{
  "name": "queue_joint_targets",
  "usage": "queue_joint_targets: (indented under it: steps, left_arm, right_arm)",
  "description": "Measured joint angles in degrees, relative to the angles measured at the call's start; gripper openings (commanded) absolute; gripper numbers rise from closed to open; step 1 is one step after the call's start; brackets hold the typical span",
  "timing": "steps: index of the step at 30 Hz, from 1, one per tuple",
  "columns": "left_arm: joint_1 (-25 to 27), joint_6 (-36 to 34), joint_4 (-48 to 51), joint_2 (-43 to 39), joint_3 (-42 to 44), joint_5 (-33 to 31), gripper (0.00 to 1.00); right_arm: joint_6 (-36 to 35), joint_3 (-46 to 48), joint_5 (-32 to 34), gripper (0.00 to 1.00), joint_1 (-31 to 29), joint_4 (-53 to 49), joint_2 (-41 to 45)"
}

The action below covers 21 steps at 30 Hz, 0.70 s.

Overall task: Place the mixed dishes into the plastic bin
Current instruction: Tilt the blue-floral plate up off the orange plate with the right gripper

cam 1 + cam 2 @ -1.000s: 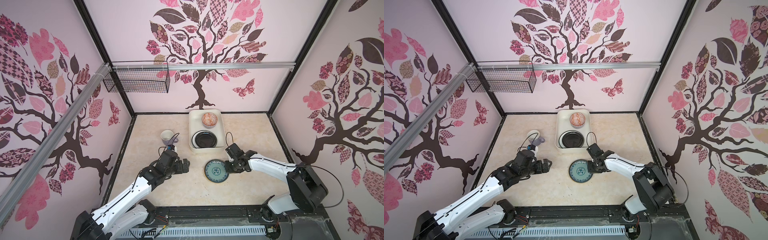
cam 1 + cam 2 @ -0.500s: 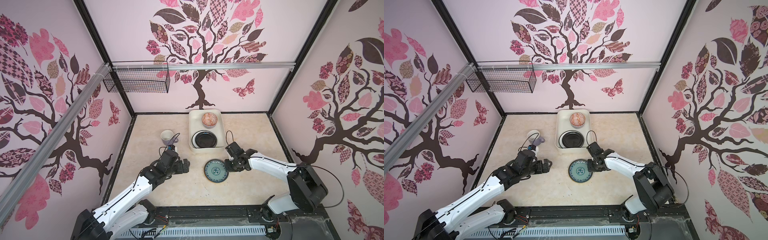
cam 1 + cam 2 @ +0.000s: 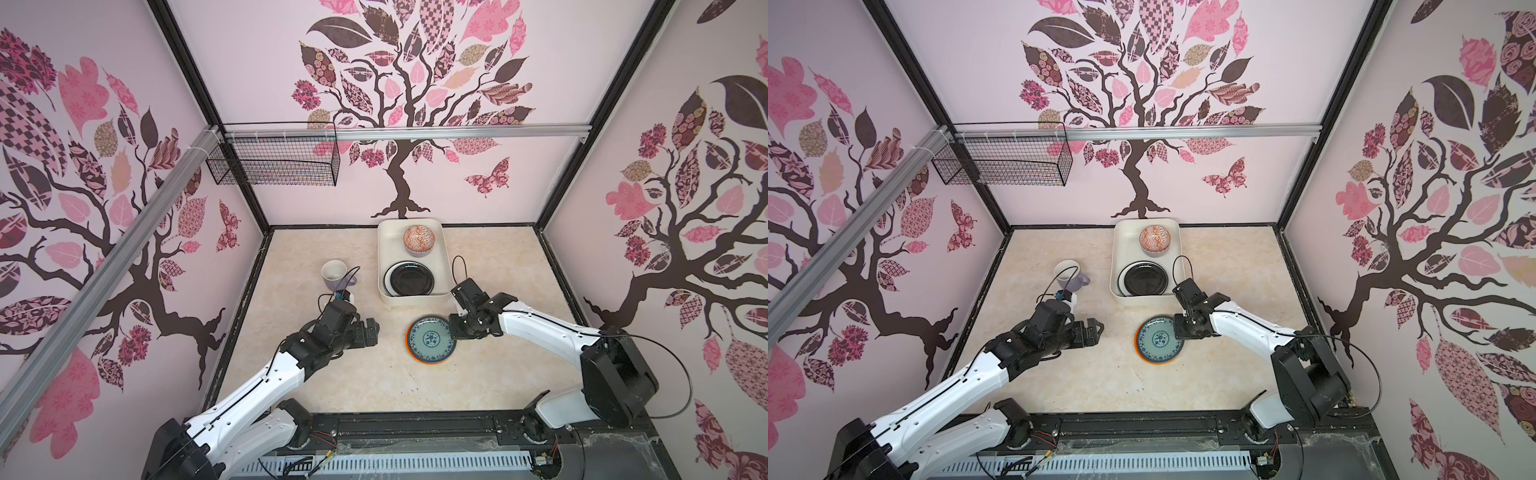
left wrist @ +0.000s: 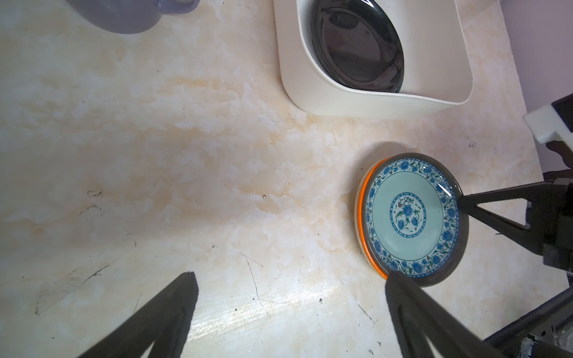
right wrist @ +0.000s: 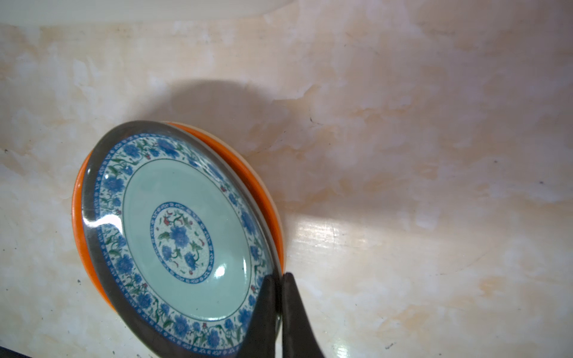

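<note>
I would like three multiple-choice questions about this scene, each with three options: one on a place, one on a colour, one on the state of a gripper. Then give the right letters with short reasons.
1. Where does the lavender ceramic mug stand relative to the cream-white rectangular plastic bin?
A. inside it
B. on the marbled table, to its left in both top views
C. on the table, to its right

2. What colour is the plate directly under the round blue-flowered plate?
A. orange
B. black
C. green

3. What is the state of the right gripper?
A. open above the mug
B. shut on nothing
C. shut on the blue-flowered plate's rim

Answers:
1 B: both top views show the mug on the table, left of the bin.
2 A: the edge of an orange plate shows beneath it.
3 C: the right wrist view shows the fingers pinching that rim.
</note>
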<state>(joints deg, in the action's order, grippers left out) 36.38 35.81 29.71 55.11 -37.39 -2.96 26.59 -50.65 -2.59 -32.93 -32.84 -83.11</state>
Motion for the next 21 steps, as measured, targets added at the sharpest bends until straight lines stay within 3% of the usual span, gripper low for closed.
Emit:
queue_joint_targets:
  steps: [21]
  left_arm:
    - [0.00,0.22,-0.52,3.82,-0.02,2.19,0.97]
  right_arm:
    - [0.00,-0.48,-5.44,0.00,1.66,0.00,4.20]
